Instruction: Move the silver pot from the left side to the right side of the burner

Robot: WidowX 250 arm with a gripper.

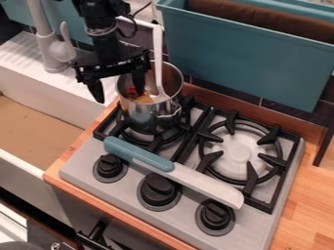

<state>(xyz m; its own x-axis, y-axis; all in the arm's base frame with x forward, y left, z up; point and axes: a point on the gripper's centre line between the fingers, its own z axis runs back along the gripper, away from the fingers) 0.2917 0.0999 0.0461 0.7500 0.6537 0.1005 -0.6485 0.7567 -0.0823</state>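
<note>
The gripper (pixel 118 95) is open at the silver pot's left wall, its fingers spread apart. One finger is over or inside the pot's opening and the other hangs outside, to the left. The silver pot (pixel 141 119) stands upright on the left burner (pixel 171 141) of the stove. Inside it are something red and something orange-yellow, and a white long-handled utensil (pixel 157 63) leans in it. The gripper hides part of the pot's rim. On the right, the other burner (pixel 240 152) has nothing on its grate.
A knife with a blue handle (pixel 140 154) and pale blade lies diagonally across the stove's front, above the black knobs (pixel 159 189). Behind the stove stands a teal bin (pixel 244 58). A white sink (pixel 49 95) is at left, with a pale faucet (pixel 62 51) behind it.
</note>
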